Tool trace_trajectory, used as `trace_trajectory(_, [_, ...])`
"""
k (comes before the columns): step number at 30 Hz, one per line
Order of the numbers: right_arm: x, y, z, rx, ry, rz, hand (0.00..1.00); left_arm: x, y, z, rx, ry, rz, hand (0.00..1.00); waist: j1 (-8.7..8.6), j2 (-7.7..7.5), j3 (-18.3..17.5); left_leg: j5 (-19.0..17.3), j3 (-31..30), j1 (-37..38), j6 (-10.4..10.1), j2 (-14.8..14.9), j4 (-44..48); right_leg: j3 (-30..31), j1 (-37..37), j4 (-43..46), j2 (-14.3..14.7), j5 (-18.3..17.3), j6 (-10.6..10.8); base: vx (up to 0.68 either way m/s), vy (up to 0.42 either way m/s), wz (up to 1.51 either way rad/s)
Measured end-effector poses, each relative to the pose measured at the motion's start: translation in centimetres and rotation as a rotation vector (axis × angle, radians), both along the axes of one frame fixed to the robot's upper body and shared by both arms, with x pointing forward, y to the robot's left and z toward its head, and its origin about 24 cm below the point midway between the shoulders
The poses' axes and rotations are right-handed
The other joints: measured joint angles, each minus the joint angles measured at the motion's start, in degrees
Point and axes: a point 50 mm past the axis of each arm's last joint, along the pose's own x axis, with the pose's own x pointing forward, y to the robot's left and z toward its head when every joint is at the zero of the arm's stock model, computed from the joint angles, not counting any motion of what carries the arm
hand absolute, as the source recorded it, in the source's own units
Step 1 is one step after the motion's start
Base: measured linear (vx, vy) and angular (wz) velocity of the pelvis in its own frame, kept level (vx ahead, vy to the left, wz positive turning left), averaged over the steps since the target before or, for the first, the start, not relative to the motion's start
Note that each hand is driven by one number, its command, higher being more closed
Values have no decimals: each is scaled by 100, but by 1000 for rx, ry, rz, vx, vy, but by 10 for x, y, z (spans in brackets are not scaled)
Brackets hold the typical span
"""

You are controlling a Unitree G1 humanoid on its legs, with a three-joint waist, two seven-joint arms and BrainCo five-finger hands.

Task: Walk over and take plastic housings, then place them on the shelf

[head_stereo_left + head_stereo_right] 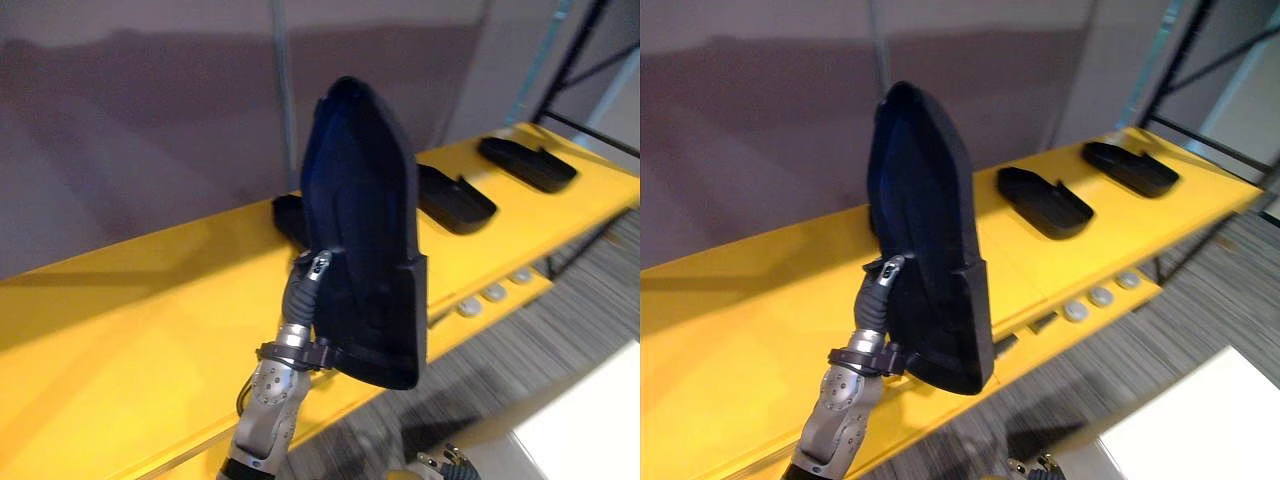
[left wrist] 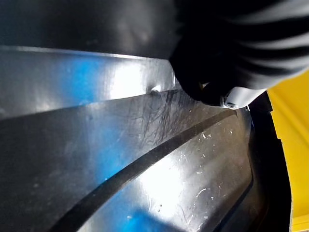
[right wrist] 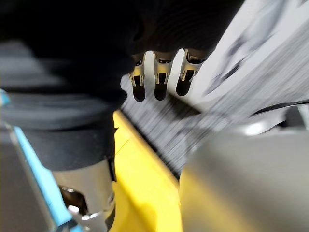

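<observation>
A large black plastic housing (image 1: 365, 230) stands upright in the air over the yellow shelf (image 1: 120, 310), its hollow inside turned toward me. My left hand (image 1: 312, 275) grips its lower left edge from behind, the thumb pressed on the rim. The left wrist view looks along the housing's glossy inner wall (image 2: 145, 159). More black housings lie flat on the shelf: one (image 1: 455, 198) to the right, another (image 1: 527, 163) farther right, and a third (image 1: 286, 215) partly hidden behind the held one. My right hand (image 3: 159, 82) hangs low with relaxed fingers and holds nothing.
Several grey round discs (image 1: 495, 292) sit on a lower yellow ledge at the shelf's front. Black and pale frame posts (image 1: 580, 60) rise at the right end. A white surface (image 1: 590, 430) lies at lower right over striped grey carpet (image 1: 480, 370). A grey wall backs the shelf.
</observation>
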Motion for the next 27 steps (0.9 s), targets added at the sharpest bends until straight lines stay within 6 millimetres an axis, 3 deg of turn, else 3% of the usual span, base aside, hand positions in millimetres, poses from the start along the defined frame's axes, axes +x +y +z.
trace_trajectory(1, [-2, 3, -1, 9, 2, -8, 0, -1, -2, 1, 1, -3, -6, 100, 22, -44, -31, -52, -86, -9, -76, -29, 67, 107, 55, -410, 28, 132, -50, 131, -206, 144])
trace_trajectory(2, [-8, 10, -2, 26, 12, -19, 0, -2, -4, 2, 1, -16, -15, 100, 164, -256, -102, -189, -101, -30, -175, -125, 146, 192, 116, -1057, -125, 519, 22, 133, -196, 87])
trace_trajectory(3, [-9, 10, -2, 27, 13, -23, 0, -2, -4, 2, -5, -13, -12, 100, 230, -262, -116, -301, -180, -71, -214, -108, 264, 122, 247, -1209, -148, 401, 57, 159, -255, 94])
trace_trajectory(4, [-9, 6, -1, 15, 12, -22, 0, -3, -6, 2, -8, -7, -14, 100, 266, -154, -148, -454, -106, -232, -337, 148, 516, -198, 378, -1448, -96, 451, 11, 112, -246, 100])
trace_trajectory(5, [-10, 5, -1, 13, 13, -26, 0, -3, -8, 3, -8, -13, -25, 100, 266, -116, -171, -482, 133, -288, -414, 412, 606, -465, 507, -1602, -69, 473, -21, 94, -233, 95])
trace_trajectory(7, [-8, 7, -1, 14, 10, -17, 0, -4, -10, 3, -8, -14, -35, 100, 322, -66, -207, -464, 201, -278, -472, 558, 566, -692, 681, -1783, -41, 501, -67, 82, -176, 62])
trace_trajectory(12, [3, 27, -1, 55, -18, 15, 0, -6, -9, 5, -16, -22, -32, 100, 417, -76, -270, -394, 102, -274, -569, 594, 550, -947, 1010, -2193, -51, 589, -93, 80, -46, 27])
trace_trajectory(19, [4, 32, -1, 55, -13, 54, 0, -9, -4, 11, -26, -45, -3, 100, 482, -99, -291, -318, -80, -316, -599, 537, 582, -1379, 1324, -2573, -126, 718, -94, 7, 17, 30])
trace_trajectory(21, [9, 34, -1, 57, -23, 59, 0, -10, -2, 14, -28, -60, 11, 100, 483, -183, -220, -321, 234, -467, -748, 598, 625, -1603, 1290, -2574, -237, 747, -140, -108, -19, 47])
trace_trajectory(22, [11, 34, 0, 57, -27, 63, 0, -11, 0, 16, -29, -70, 22, 100, 467, -160, -202, -391, 641, -496, -782, 772, 673, -1668, 1272, -2558, -236, 751, -152, -142, -37, 44])
trace_trajectory(24, [17, 32, -2, 46, -17, 73, 0, -11, 8, 14, -25, -63, 63, 100, 414, -177, -126, -532, 1686, -632, -768, 1513, 1294, -1777, 1187, -2450, -344, 746, -162, -96, -15, 26])
trace_trajectory(27, [16, 26, -4, 21, 4, 90, 0, -10, 14, 9, -26, -40, 103, 100, 272, -255, -146, -524, 1878, -615, -767, 2080, 1594, -1864, 1078, -2370, -722, 740, -144, -103, 166, 28])
